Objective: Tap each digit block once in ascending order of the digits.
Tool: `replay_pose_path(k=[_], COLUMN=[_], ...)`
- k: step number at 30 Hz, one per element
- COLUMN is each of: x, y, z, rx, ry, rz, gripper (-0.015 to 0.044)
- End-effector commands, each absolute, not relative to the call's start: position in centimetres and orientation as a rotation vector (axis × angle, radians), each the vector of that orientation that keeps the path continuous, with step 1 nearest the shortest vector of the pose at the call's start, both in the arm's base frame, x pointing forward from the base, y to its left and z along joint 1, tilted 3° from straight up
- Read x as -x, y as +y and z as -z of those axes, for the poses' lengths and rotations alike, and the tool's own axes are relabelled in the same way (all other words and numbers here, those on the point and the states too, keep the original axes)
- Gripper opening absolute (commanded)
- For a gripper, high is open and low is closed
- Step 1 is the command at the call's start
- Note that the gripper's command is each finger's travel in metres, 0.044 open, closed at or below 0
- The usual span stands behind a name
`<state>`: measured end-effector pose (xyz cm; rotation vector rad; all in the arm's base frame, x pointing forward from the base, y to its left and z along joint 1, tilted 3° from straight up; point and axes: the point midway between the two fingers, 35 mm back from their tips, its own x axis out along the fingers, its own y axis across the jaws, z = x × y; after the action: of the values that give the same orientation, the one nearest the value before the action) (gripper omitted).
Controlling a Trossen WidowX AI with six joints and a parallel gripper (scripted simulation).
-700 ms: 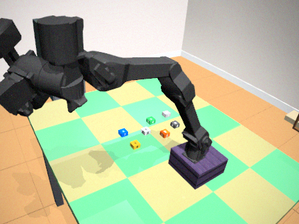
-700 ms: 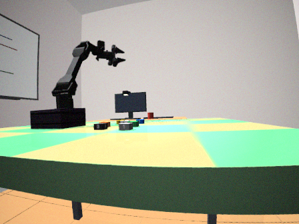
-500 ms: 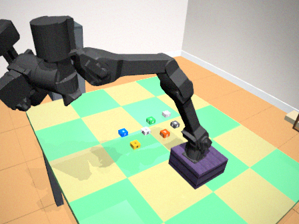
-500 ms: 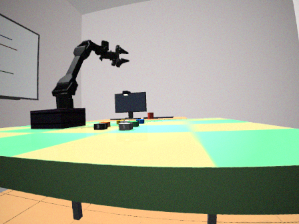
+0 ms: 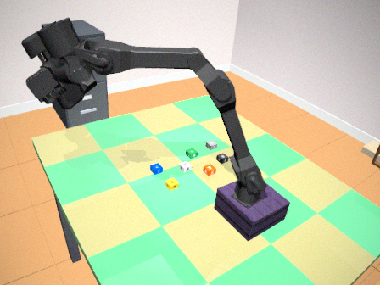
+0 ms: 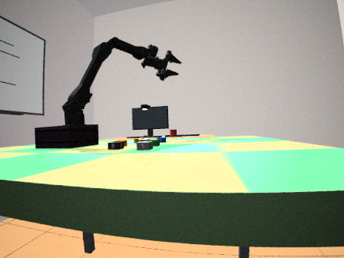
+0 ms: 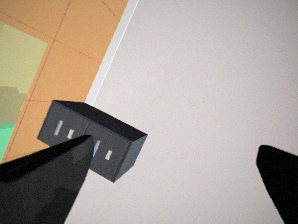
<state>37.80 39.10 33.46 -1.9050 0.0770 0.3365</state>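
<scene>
Seven small blocks lie apart on the checkered table [image 5: 97,220] [image 6: 184,173]: blue [image 5: 156,169] [image 6: 161,140], yellow [image 5: 171,184], white [image 5: 185,166], green [image 5: 192,153] [image 6: 155,142], orange [image 5: 209,170] [image 6: 122,143], black [image 5: 222,158] [image 6: 115,145] and grey [image 5: 211,145] [image 6: 144,145]. Their printed digits are too small to read. My gripper [image 6: 180,68] [image 7: 174,148] is open and empty, high above the table and well away from the blocks. No block shows in the wrist view.
The arm stands on a dark purple base box [image 5: 252,208] [image 6: 66,137] near the black and orange blocks. A dark drawer cabinet [image 5: 86,102] [image 7: 90,137] stands on the floor beyond the table. A monitor [image 6: 150,117] and a red cup-like thing [image 6: 173,133] show behind the table.
</scene>
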Motion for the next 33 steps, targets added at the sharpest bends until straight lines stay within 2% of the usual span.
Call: replay_pose_path(k=[1,9,17,25,33], x=[-41.7,-46.3,-46.4,-41.4,-31.7], y=[33.4,21.2,8.0,-4.1,-13.1], z=[-31.1,-26.2,-21.0,-16.0,-11.4], rx=[1.841,1.659,1.376,0.972,0.413], ry=[0.228,0.54,0.864,1.176,1.443], rz=[-0.351,-0.355,-0.315,-0.215,-0.033], gripper=[0.04,0.04,0.04,0.04,0.04])
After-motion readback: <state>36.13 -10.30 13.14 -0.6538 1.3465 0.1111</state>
